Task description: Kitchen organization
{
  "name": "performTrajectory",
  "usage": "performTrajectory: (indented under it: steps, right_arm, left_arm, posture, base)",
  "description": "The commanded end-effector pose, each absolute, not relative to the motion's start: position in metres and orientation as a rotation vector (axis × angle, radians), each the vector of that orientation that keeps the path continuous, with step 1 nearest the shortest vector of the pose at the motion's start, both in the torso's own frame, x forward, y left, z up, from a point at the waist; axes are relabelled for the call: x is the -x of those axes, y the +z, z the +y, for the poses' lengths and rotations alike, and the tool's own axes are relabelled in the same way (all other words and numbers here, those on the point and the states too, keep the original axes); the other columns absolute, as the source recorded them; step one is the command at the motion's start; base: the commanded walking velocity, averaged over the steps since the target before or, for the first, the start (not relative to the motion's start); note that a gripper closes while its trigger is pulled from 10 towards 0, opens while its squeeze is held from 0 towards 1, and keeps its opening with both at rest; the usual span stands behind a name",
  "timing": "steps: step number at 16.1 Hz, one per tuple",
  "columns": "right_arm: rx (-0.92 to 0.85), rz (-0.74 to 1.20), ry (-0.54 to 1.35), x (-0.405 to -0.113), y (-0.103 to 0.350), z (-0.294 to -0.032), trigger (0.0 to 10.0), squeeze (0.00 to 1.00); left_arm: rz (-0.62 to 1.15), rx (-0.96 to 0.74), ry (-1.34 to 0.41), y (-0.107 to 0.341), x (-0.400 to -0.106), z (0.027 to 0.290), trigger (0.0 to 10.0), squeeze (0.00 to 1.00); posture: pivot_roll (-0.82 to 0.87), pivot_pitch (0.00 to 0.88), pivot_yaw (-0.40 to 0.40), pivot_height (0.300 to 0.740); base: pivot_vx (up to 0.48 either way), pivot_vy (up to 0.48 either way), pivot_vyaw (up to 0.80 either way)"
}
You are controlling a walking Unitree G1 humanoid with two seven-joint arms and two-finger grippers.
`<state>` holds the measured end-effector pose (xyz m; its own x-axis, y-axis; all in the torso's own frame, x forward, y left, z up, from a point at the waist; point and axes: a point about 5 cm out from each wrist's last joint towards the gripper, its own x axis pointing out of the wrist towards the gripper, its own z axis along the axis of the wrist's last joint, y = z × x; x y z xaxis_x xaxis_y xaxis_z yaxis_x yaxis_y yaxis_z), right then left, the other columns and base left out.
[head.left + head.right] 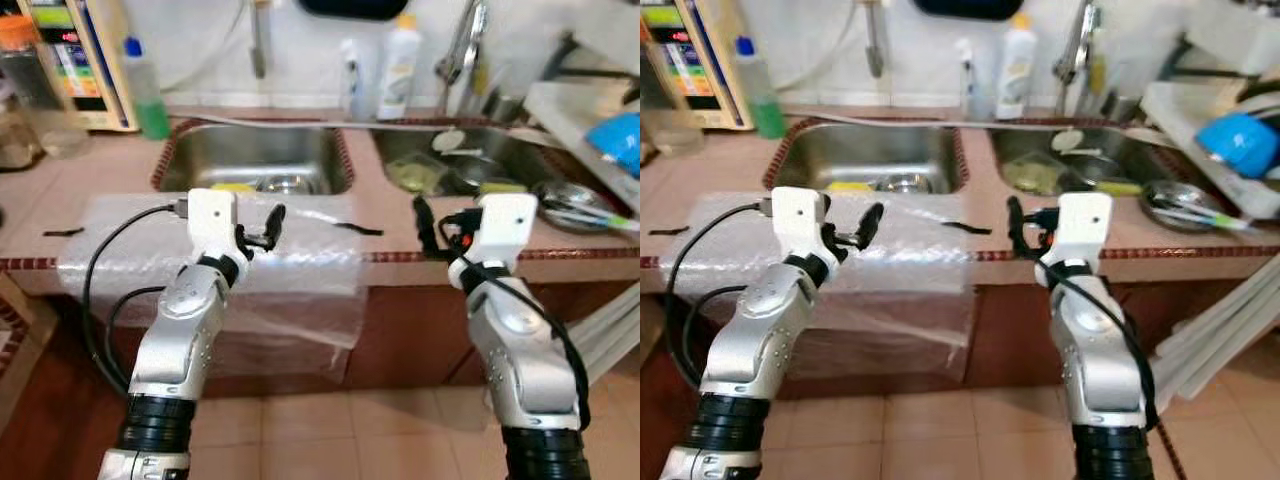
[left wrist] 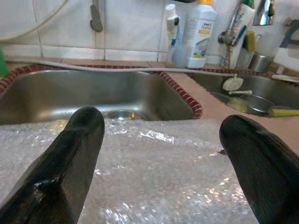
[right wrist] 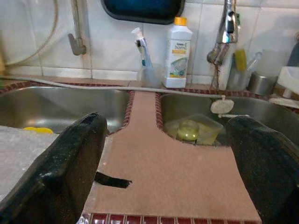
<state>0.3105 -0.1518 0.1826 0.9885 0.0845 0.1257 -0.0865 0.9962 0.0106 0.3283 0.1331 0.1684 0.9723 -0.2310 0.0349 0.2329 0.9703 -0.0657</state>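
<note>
A: Where do the arms stand against the double sink?

B: Both are raised in front of the worktop [image 1: 100, 170]. The left end effector [image 1: 262, 228] hovers over a sheet of bubble wrap [image 1: 130, 250] just in front of the left sink basin [image 1: 250, 150] — its two black fingers [image 2: 70, 158] are spread wide apart, nothing between them. The right end effector [image 1: 432, 226] hangs at the worktop's front edge, before the strip that divides the two basins, fingers [image 3: 65, 168] likewise apart and empty.

A: And the bubble wrap itself?

B: It lies flat on the worktop in front of the left basin and drapes over the front edge, hanging down the cabinet face. A short black strip [image 3: 112, 180] lies on the bare worktop beside it, near the right end effector.

A: What is in the basins?

B: The left one holds something yellow [image 1: 232, 186] and a round metal piece [image 1: 286, 184]. The right sink basin [image 1: 460, 160] holds a clear container with something yellowish-green [image 3: 189, 129] — plus a white round object [image 3: 221, 106] at its rim.

A: Behind the sink?

B: A white detergent bottle with an orange cap [image 3: 177, 51] stands against the tiled wall behind the divider, with a cup holding a toothbrush just beside it and a chrome tap [image 3: 226, 28] over the right basin. A green bottle [image 1: 145, 90] stands behind the left basin's far corner. A metal plate with utensils [image 1: 575, 205] sits on the worktop beside the right basin.
</note>
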Motion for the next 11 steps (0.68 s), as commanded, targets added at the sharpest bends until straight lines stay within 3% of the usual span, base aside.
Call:
performTrajectory:
  steps: [1,11]
  right_arm:
    - [-0.011,-0.149,0.086,-0.3104,0.1893,-0.1527,10.0,0.0]
    - [-0.013,-0.152,0.091,-0.3134,0.1889,-0.1494,10.0,0.0]
  left_arm:
    - [-0.038,0.074,-0.244,0.1717,-0.3278,0.1316,10.0,0.0]
    - [-0.04,0.069,-0.24,0.1726,-0.3298,0.1333,10.0,0.0]
  posture:
    - [0.01,0.0,-0.005,0.74]
    - [0.01,0.0,-0.001,0.74]
  base:
    - [0.0,-0.48,0.0]
    - [0.0,-0.468,0.0]
